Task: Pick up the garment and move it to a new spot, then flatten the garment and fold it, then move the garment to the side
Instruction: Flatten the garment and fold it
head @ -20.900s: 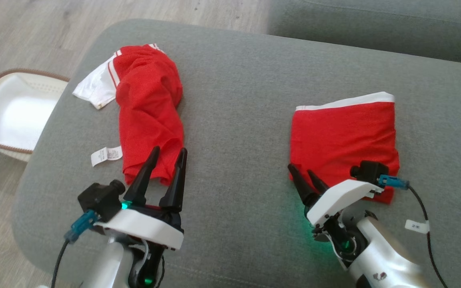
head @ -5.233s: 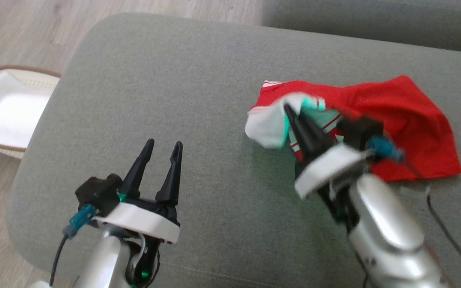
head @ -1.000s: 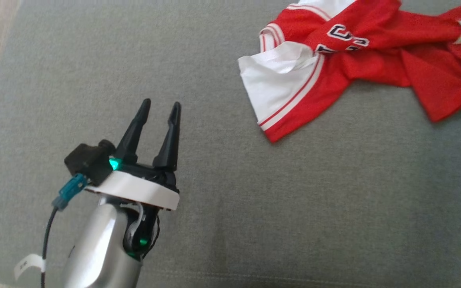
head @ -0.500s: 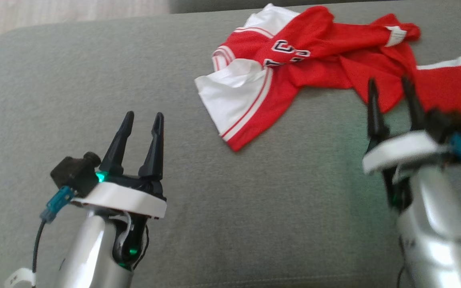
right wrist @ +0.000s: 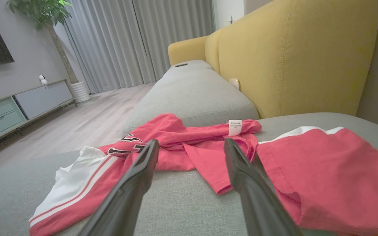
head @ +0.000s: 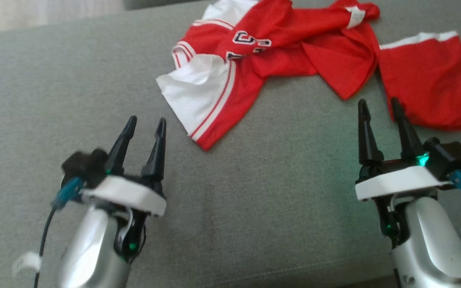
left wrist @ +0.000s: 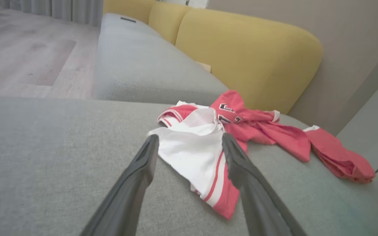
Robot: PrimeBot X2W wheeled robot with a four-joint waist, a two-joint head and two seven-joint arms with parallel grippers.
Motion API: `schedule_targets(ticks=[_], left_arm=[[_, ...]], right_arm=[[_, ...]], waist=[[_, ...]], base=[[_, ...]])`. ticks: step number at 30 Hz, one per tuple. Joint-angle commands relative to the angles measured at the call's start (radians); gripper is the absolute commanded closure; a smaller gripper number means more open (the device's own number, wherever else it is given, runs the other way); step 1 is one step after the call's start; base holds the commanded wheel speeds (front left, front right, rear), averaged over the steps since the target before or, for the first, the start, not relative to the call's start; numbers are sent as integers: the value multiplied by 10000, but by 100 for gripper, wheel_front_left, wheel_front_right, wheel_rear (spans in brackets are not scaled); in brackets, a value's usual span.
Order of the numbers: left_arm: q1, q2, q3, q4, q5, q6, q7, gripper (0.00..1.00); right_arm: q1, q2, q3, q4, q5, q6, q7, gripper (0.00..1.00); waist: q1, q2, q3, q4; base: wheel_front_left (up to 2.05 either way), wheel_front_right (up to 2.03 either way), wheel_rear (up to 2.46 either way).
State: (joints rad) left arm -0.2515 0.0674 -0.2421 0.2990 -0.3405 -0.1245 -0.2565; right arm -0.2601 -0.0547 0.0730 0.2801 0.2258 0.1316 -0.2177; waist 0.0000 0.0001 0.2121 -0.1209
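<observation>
Your jersey (head: 262, 52) lies bunched and twisted near the far edge of the grey cushion (head: 254, 192), roughly midway along it. Its white sleeve (head: 192, 90) fans out toward the near left, and a care label (head: 354, 14) shows on the twisted red part at the far side. On the right the jersey runs up against a folded red piece (head: 426, 88) by the far right corner; you cannot tell whether the two merely touch or overlap.

Judging by that heap, the step in hand is the flattening, and it is not yet begun. Nothing is spread out and no fold is made.

Your left pincer (head: 147, 119) is spread wide and holds nothing. It hangs over bare cushion toward the near left, with the sleeve just ahead of its tips. Your right pincer (head: 378, 101) is likewise spread and empty, toward the near right. Its tips are close to the jersey's hanging red flap and to the folded piece, though contact cannot be made out.

The next move likely calls for each pincer to take one side of the jersey and draw it apart. Keep the right one off the folded piece so it isn't dragged along.
</observation>
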Motion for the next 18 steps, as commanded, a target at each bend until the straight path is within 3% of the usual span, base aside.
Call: schedule_targets(ticks=[1, 18], left_arm=[[-791, 230, 226, -56, 92, -61, -53, 0], [-4969, 1159, -227, 5628, 637, 197, 80, 0]], right_arm=[[-136, 43, 140, -448, -29, -9, 44, 0], [-196, 44, 397, -884, 192, -9, 116, 0]], waist=[[0, -1, 277, -204], [0, -1, 1551, -1217]], base=[[0, 0, 0], [0, 0, 0]])
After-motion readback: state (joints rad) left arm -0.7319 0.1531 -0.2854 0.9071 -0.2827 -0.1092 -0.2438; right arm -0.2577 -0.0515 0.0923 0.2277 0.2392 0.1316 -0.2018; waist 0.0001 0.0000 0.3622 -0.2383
